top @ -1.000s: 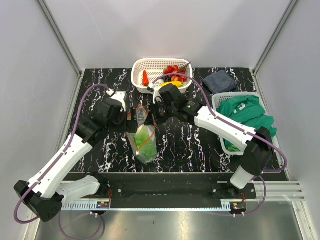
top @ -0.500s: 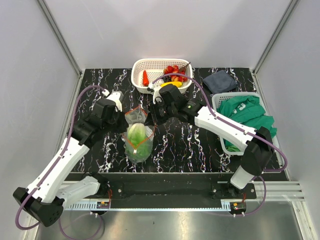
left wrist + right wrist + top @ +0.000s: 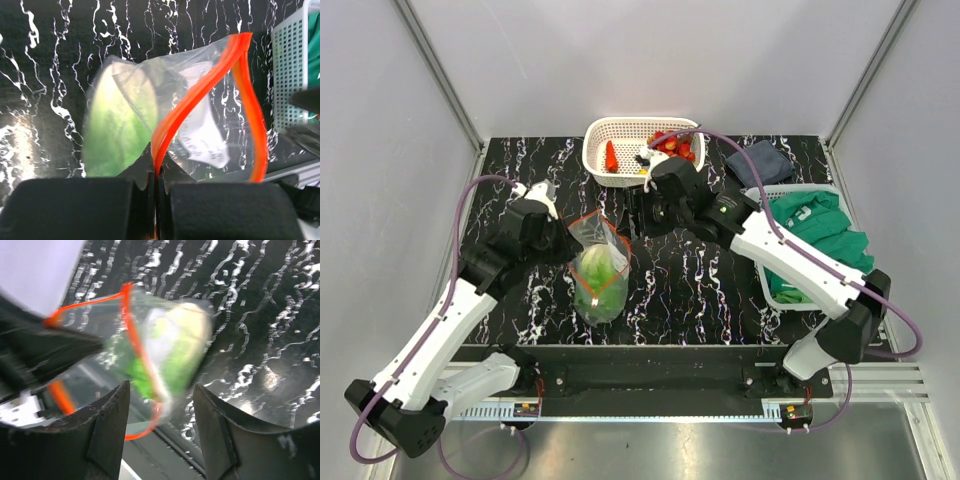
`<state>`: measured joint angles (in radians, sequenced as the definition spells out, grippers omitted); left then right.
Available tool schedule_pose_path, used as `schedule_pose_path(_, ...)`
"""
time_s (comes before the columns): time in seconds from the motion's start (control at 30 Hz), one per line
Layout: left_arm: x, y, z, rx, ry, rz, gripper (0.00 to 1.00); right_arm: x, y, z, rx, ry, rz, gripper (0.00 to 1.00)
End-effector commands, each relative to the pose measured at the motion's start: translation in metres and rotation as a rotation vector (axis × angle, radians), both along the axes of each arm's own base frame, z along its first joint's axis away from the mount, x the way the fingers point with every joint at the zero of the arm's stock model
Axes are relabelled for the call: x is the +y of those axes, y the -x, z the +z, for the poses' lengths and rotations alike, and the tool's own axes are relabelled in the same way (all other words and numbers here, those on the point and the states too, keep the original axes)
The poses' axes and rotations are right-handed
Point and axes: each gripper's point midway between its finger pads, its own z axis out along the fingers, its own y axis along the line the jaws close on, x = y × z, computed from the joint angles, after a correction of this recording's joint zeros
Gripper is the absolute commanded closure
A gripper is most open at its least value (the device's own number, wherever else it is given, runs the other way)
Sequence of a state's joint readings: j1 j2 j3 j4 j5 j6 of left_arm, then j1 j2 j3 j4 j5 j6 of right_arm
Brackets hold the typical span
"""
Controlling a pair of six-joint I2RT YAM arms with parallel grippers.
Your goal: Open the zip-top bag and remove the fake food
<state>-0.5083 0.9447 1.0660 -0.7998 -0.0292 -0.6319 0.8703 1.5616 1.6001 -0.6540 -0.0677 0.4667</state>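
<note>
While the left end effector [image 3: 156, 181] pinches the zip-top bag [image 3: 200, 115] rim, exposing lettuce [image 3: 107, 135], the right end effector [image 3: 161, 432] gapes empty beside it

The zip-top bag [image 3: 165, 350] shows blurred; the right arm [image 3: 780, 245] partly hides the basket [image 3: 595, 150].

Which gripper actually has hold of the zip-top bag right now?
The left gripper: it is shut on the orange zip edge of the zip-top bag. The right gripper is open and holds nothing.
</note>
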Motion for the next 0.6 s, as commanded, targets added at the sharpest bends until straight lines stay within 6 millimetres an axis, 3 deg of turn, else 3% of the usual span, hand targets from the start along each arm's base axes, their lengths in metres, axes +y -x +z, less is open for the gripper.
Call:
schedule_pose_path(0.0,-0.008,-0.015,0.022,-0.089,0.116,0.065,1.0,0.018,0.023,0.039,-0.001,-0.106,0.017,0.46)
schedule_pose_path(0.03,-0.009,-0.016,0.022,-0.089,0.12,0.067,1.0,0.021,0.025,0.04,-0.001,-0.108,0.025,0.56)
schedule_pose_path(0.13,-0.012,-0.016,0.02,-0.082,0.135,0.072,1.0,0.038,0.033,0.04,-0.003,-0.106,0.062,0.6)
schedule_pose_path(0.23,-0.013,-0.015,0.02,-0.083,0.144,0.072,1.0,0.052,0.034,0.026,0.023,-0.093,0.079,0.64)
schedule_pose_path(0.57,-0.028,-0.012,0.017,-0.076,0.201,0.076,1.0,0.086,0.016,-0.05,0.115,-0.009,0.076,0.75)
